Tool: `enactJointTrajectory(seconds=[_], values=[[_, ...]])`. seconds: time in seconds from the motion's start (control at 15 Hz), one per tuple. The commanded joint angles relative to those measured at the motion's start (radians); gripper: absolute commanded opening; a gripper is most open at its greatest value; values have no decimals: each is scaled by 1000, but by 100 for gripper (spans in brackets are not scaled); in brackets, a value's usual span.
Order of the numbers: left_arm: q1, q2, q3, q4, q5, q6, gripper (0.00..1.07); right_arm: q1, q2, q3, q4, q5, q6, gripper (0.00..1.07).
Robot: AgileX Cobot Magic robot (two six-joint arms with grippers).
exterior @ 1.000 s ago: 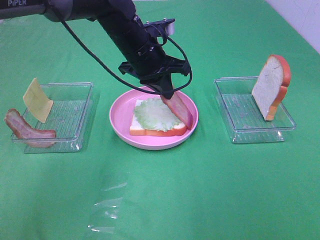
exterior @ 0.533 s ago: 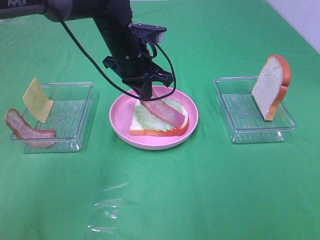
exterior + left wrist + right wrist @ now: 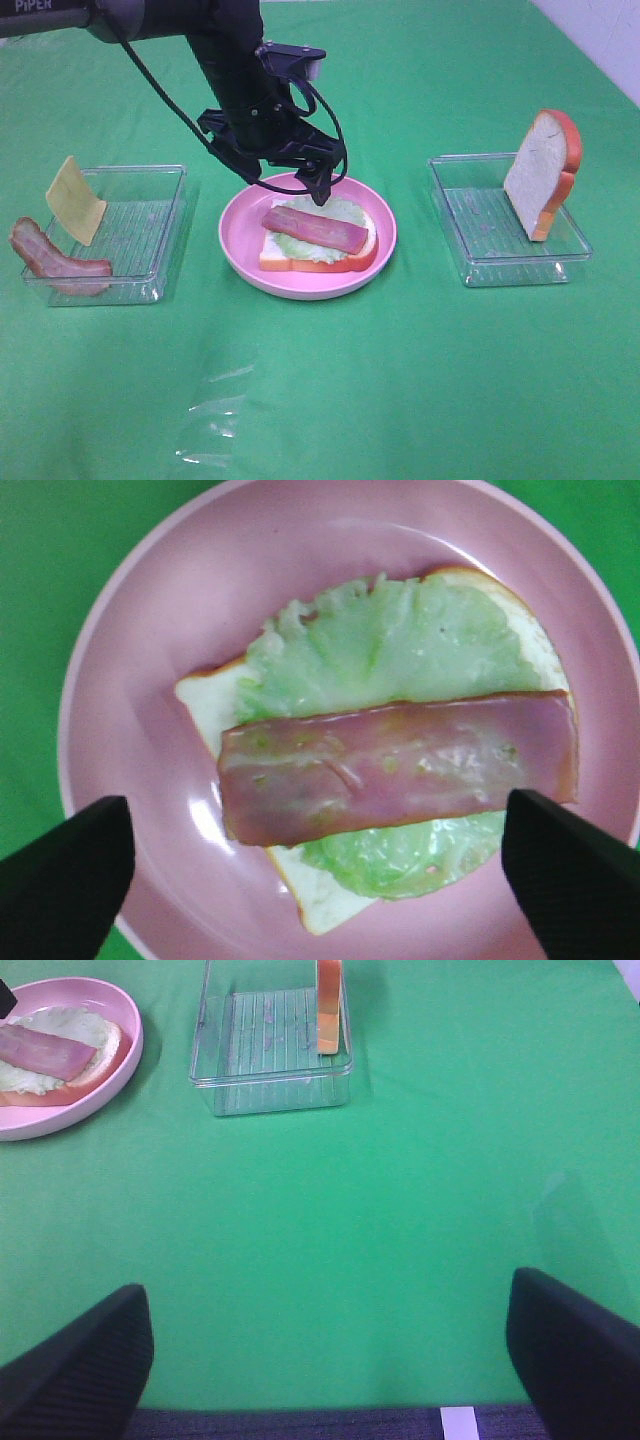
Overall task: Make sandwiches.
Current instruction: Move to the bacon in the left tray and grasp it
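Observation:
On the pink plate (image 3: pixel 238 240) lies a white bread slice (image 3: pixel 318 262) with green lettuce (image 3: pixel 345 212) on it and a reddish bacon strip (image 3: pixel 314 229) flat across the lettuce. My left gripper (image 3: pixel 284 178) hovers just above the plate's far side, open and holding nothing. In the left wrist view its fingertips (image 3: pixel 70 875) stand wide on either side of the bacon strip (image 3: pixel 400 765). A second bread slice (image 3: pixel 541 172) stands upright in the right tray (image 3: pixel 480 235). My right gripper (image 3: pixel 325 1360) is open over bare green cloth, well short of that tray (image 3: pixel 270 1060).
A clear tray (image 3: pixel 150 215) on the left holds a yellow cheese square (image 3: pixel 75 200) leaning on its edge and another bacon strip (image 3: pixel 55 262). A wrinkled patch of clear film (image 3: pixel 215 420) lies on the cloth near the front.
My left gripper has opened and let go of the bacon strip, which went from hanging tilted to lying flat on the lettuce. The gripper shifted left.

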Motion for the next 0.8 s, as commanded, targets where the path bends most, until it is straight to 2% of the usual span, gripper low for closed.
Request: enactJointTrajectory(seconds=[0.07, 0.2, 0.33, 0.47, 0.53, 0.6, 0.8], values=[[-4, -36, -13, 33, 24, -44, 102, -2, -28, 2, 0, -11, -11, 92], [-4, -60, -64, 38, 174, -47, 102, -2, -28, 2, 0, -11, -11, 92], [-3, -83, -113, 82, 328, -96, 102, -2, -28, 2, 0, -11, -11, 92], [16, -137, -101, 110, 325, -126, 102, -2, -28, 2, 0, -11, -11, 92], [60, -216, -1, 104, 325, -125, 102, -2, -28, 2, 0, -11, -11, 92], [81, -253, 45, 106, 325, -126, 102, -2, -28, 2, 0, -11, -11, 92], [222, -400, 277, 106, 325, -140, 102, -2, -28, 2, 0, -11, -11, 92]])
